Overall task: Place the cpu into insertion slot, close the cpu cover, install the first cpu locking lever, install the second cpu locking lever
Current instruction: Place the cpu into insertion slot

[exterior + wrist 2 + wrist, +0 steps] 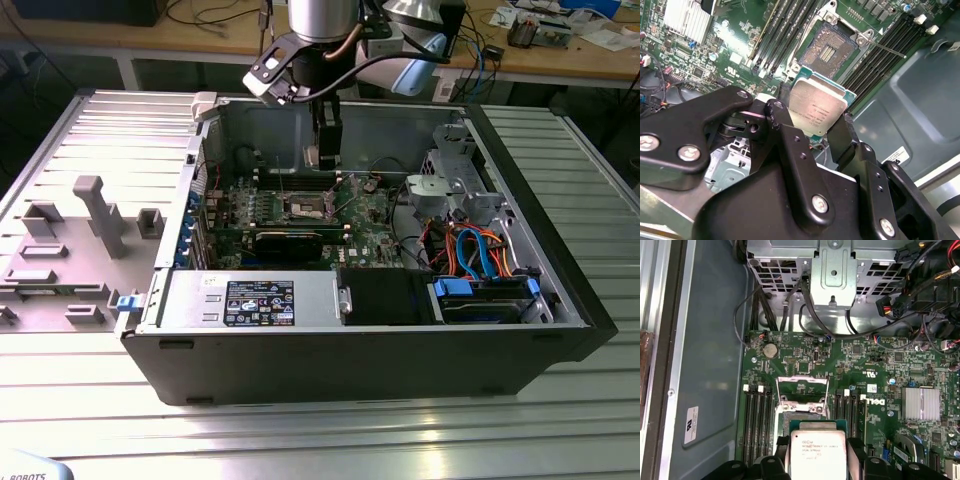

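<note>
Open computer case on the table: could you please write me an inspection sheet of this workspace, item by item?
Surface: ribbed grey metal table carrying an open black computer case.
Job's things: small square silvery cpu held off the board, not yet in the silver-rimmed square insertion slot; thin silver frame of the cpu cover stands open.
Clutter: grey plastic fixture blocks at the exterior view's left.
Grippers: black gripper shut on the cpu.
Cables: orange and blue cables inside the case, apart from the slot.
Surroundings: wooden workbench behind.
</note>
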You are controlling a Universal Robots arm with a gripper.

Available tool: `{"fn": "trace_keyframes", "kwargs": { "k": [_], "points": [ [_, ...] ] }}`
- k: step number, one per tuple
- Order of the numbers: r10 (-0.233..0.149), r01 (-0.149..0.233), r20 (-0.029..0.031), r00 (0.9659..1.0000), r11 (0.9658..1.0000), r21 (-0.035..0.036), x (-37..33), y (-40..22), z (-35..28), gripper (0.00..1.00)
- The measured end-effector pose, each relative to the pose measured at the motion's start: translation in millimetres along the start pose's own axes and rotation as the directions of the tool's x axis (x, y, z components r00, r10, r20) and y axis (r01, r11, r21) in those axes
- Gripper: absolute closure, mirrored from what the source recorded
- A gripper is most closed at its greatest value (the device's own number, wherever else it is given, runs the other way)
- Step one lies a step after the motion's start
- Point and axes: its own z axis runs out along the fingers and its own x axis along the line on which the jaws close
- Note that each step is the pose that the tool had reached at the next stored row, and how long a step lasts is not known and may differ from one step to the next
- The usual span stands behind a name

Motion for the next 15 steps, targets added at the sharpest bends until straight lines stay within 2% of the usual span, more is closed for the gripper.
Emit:
{"fn": "trace_keyframes", "kwargs": {
  "k": [15],
  "points": [
    [0.000, 0.000, -0.0004, 1.0000, 1.0000, -0.0003, 0.0, -0.2, 2.8, 0.46]
  ]
}}
